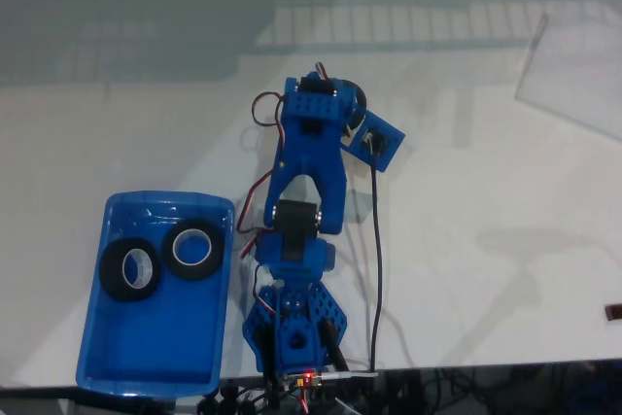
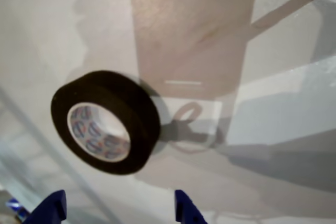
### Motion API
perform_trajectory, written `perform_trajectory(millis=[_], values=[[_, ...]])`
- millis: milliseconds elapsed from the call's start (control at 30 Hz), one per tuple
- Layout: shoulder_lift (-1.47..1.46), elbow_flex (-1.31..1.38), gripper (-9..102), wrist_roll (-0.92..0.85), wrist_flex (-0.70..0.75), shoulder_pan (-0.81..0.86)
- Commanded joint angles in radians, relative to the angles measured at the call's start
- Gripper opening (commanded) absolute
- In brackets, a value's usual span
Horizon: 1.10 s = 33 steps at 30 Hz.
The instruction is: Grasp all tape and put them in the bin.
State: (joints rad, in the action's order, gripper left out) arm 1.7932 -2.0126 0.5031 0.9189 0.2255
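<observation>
Two black tape rolls lie flat side by side in the upper half of the blue bin, one on the left and one on the right. Another tape roll lies on the white table in the wrist view, black with a pale printed core. My gripper is open just short of it, with blue fingertips at the bottom edge. The roll sits ahead of the gap, toward the left finger. In the fixed view the folded blue arm covers most of this roll.
The bin stands at the table's front left, close beside the arm's base. A black cable runs down the table to the right of the arm. A clear sheet lies at the back right.
</observation>
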Motion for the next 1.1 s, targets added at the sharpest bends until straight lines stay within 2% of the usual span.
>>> perform_trajectory(millis=[0,267,533,967,1067], values=[[-0.046,0.089,27,0.008,0.000,0.008],[-0.198,0.216,27,0.014,0.015,0.020],[-0.311,0.310,25,0.011,0.094,0.017],[-0.465,0.443,8,-0.003,0.156,0.034],[-0.488,0.456,0,-0.008,0.163,0.038]])
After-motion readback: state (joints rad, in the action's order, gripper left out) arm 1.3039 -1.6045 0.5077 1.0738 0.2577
